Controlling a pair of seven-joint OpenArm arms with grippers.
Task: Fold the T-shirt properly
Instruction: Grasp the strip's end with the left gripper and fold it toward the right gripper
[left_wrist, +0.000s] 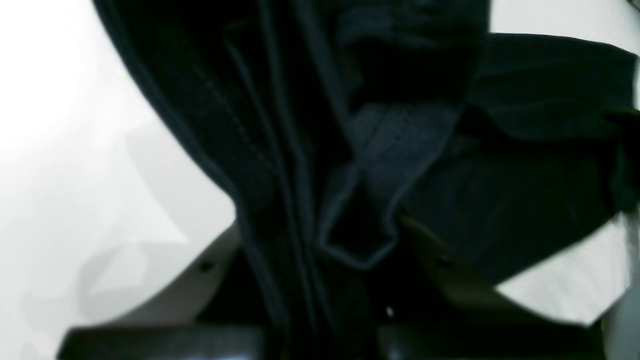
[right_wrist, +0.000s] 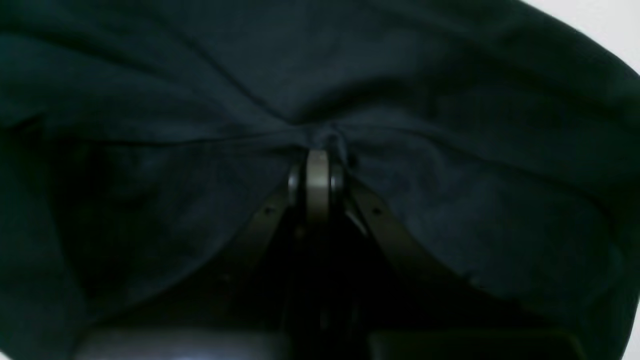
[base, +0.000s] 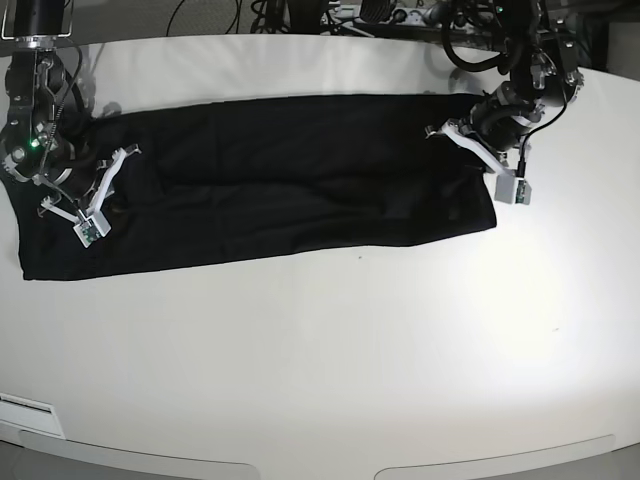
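I find the T-shirt (base: 260, 185) lying as a long black band along the far half of the counter (base: 330, 350), running from near the counter's left edge toward its right edge, already narrowed lengthwise and fairly flat.

Left gripper (base: 470, 135) stands at the band's right-hand end in the base view. Its wrist view shows hems and a ribbed strip of fabric (left_wrist: 395, 145) bunched between the jaws, which are pressed together on the cloth. I judge this a pinch on several layers, though I cannot tell how many.

Right gripper (right_wrist: 317, 150) stands at the opposite end, near the counter's left edge. Its wrist view shows the jaws shut tight, with creases radiating from the tip, so fabric is caught there.

Step in hand, in my judgement: both ends are gripped, ready for the crosswise fold, which is not yet made. The band lies at full length.

The next move calls for lifting one end clear of the counter and carrying it across to meet the other, with the grip holding all layers, so the under-layers do not drag or splay. I would keep the lift low and level, and the far and near edges of the band aligned on landing.
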